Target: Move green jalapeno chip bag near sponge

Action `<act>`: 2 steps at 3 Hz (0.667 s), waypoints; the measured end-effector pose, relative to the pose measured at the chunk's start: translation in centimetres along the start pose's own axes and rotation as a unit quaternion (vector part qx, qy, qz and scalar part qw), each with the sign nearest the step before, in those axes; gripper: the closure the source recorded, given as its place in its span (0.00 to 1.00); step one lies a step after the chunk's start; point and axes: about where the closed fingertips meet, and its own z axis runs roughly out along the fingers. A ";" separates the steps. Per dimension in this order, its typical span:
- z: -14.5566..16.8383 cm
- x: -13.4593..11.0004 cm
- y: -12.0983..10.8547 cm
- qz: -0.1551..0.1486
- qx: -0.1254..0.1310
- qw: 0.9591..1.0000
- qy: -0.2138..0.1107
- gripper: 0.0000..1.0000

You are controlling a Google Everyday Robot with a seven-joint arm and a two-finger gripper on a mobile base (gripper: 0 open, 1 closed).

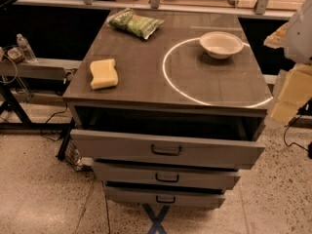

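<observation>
The green jalapeno chip bag [135,23] lies flat at the far left corner of the grey cabinet top [146,77]. The sponge [103,73], a pale yellow block, lies near the top's front left edge, well apart from the bag. My gripper [288,95] shows as a pale, blurred shape at the right edge of the camera view, beside the cabinet's right side and off the top. It is far from both the bag and the sponge and touches neither.
A white round bowl [221,44] stands at the far right of the top, on a thin white ring marking. Three drawers [166,150] below stand pulled out. A water bottle [24,48] stands on a shelf to the left.
</observation>
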 end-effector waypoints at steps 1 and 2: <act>-0.1 -0.1 -0.2 0.000 0.002 1.000 -0.004 0.00; 1.7 -1.7 -3.3 -0.008 0.006 0.999 -0.049 0.00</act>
